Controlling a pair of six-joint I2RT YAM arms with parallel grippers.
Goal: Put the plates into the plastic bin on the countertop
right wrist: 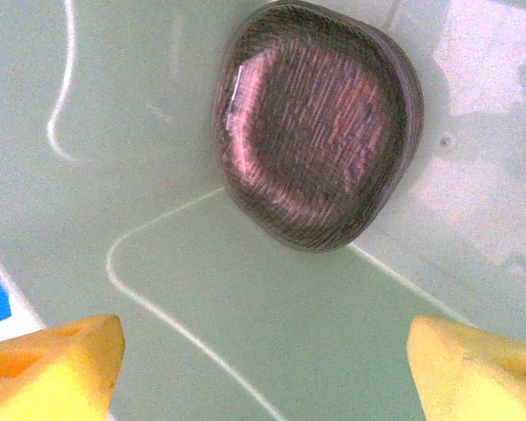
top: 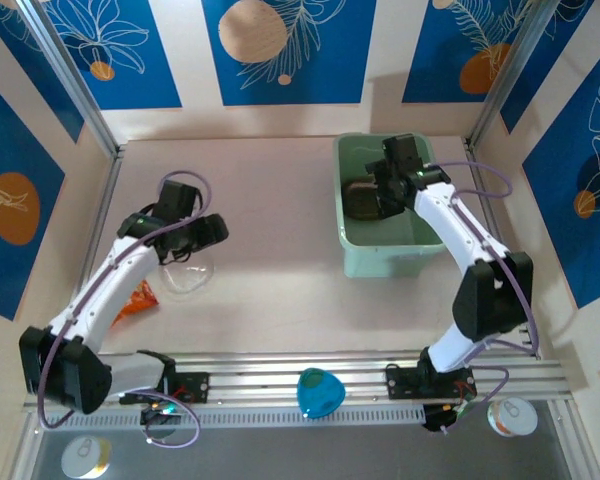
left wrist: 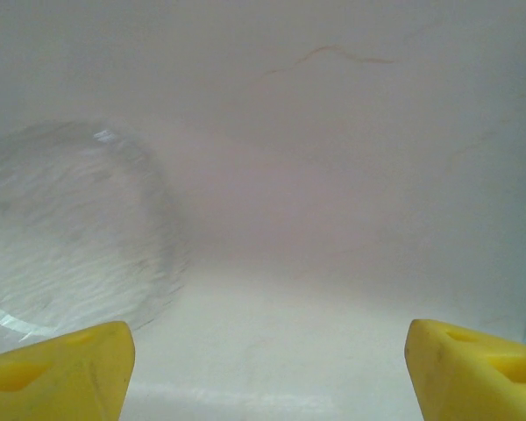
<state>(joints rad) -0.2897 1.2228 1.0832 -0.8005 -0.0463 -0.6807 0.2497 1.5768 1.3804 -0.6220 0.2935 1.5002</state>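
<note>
The left gripper (left wrist: 267,377) is hovering well above the countertop (left wrist: 351,175), jaws spread wide with nothing between them. 1 clear plate (left wrist: 66,228) is lying off to the side of the jaws rather than centred in the gap. The right gripper (right wrist: 263,364) is sitting inside the bin (right wrist: 114,132), also wide and holding nothing. A dark brownish plate (right wrist: 320,123) is resting on the bin floor just ahead of its fingers; I cannot tell whether it is 1 plate or several stacked.

The main risk is looking like the left side. If the jaws are closing from this offset, 1 finger could be landing on the plate's rim instead of beside it, tipping it or skidding it across the smooth surface. The plate looks thin and slick, so a shallow pinch may be slipping off. An orange packet (top: 135,298) is lying near and could get shoved. On the right, an arm lifting out carelessly could be catching the bin's rim and dragging it.
</note>
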